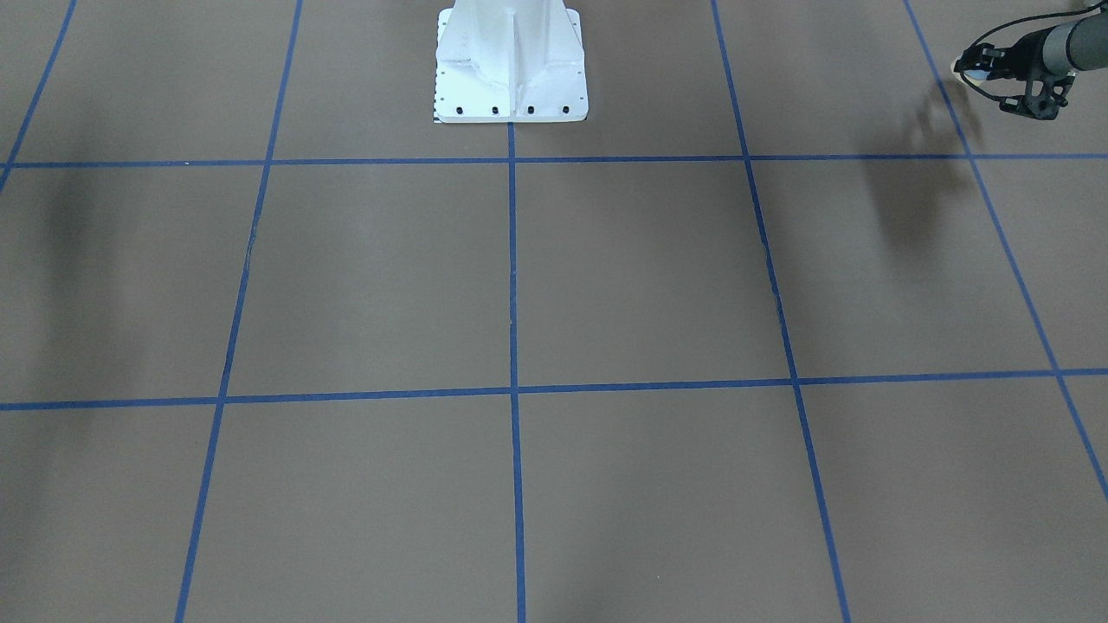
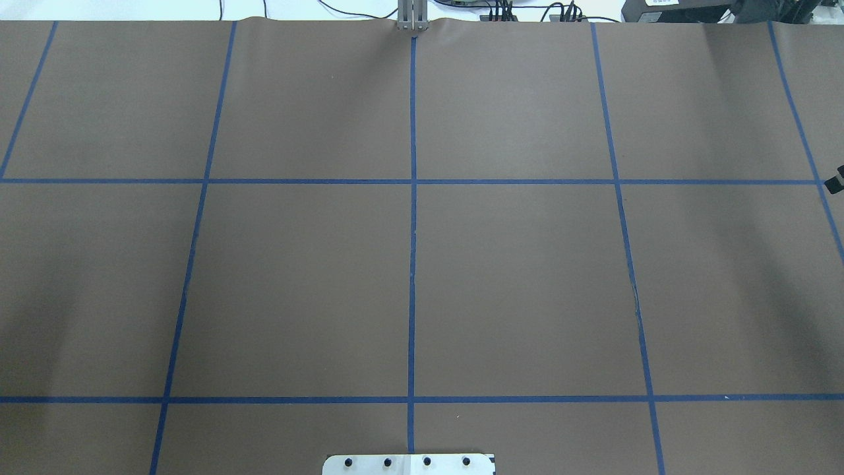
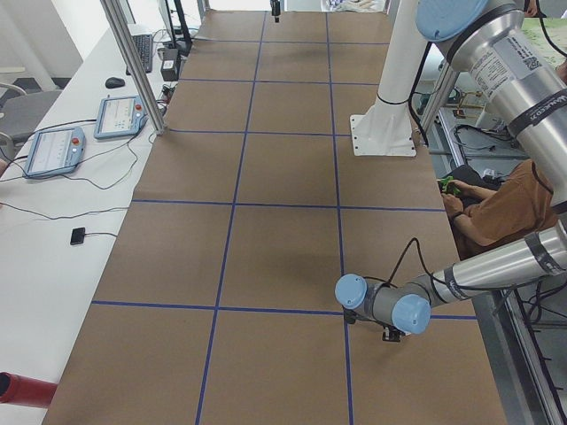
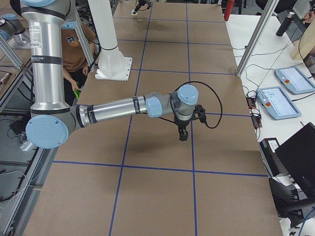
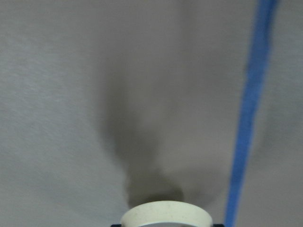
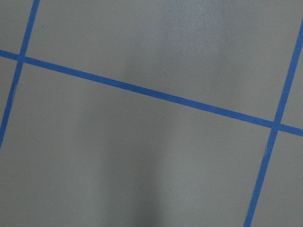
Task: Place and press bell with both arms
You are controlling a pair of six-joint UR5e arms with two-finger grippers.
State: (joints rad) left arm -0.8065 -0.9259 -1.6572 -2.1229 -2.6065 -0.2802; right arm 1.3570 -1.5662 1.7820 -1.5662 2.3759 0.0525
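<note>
The bell [image 1: 975,74] is small, light blue and cream, and sits between the fingers of my left gripper [image 1: 980,64], which is shut on it above the table's left end, near the robot's side. In the left wrist view only the bell's cream round rim [image 5: 165,213] shows at the bottom edge, above its shadow on the brown surface. My right gripper [image 4: 183,133] hangs over the table's right part, pointing down. It shows clearly only in the exterior right view, so I cannot tell whether it is open or shut. The right wrist view shows no fingers.
The table [image 2: 514,284] is covered in brown paper with a blue tape grid. The white pedestal base [image 1: 511,65] stands at the robot's edge. Tablets [image 4: 278,101] and cables lie on the white side bench beyond the table. A seated person [image 3: 496,208] is beside the robot.
</note>
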